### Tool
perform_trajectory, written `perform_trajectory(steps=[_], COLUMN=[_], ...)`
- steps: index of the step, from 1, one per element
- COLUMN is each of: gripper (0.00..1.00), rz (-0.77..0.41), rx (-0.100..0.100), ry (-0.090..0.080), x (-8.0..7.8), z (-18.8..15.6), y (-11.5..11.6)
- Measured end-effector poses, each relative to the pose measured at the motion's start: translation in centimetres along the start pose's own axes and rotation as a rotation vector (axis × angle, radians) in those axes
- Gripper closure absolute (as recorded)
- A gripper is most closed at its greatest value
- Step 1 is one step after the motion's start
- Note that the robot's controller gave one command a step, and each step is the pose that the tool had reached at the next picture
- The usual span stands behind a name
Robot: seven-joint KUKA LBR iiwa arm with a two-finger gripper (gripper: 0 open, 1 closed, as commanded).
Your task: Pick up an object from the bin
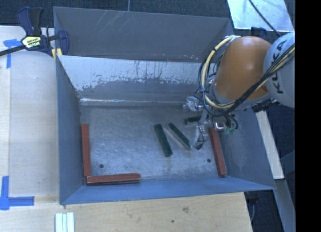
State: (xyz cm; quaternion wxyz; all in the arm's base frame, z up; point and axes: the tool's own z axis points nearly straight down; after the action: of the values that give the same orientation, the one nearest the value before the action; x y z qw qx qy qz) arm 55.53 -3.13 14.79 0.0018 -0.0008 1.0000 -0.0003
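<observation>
My tool [200, 138] sits low, right of mid-bin, between the nearer green bar [179, 135] and the wall-side red bar [217, 151]. Green lies clear of walls, so it's the likely pick. Tool width: can't tell.

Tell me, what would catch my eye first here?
The robot's rounded orange cover looms over the right side of the grey bin, its gripper low beside two dark green bars lying mid-floor. Three reddish-brown bars line the floor's left, front and right edges.
</observation>
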Motion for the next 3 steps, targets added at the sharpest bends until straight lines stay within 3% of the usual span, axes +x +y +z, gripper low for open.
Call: perform_trajectory(steps=[1,2,3], gripper=[0.00,0.00,1.00], rz=[-0.056,-0.057,-0.066], rx=[0.001,-0.004,-0.004], ry=[0.001,-0.001,-0.003], x=[-5.8,-4.8,-4.9], z=[8.2,7.8,7.7], y=[-4.0,-11.8,-11.3])
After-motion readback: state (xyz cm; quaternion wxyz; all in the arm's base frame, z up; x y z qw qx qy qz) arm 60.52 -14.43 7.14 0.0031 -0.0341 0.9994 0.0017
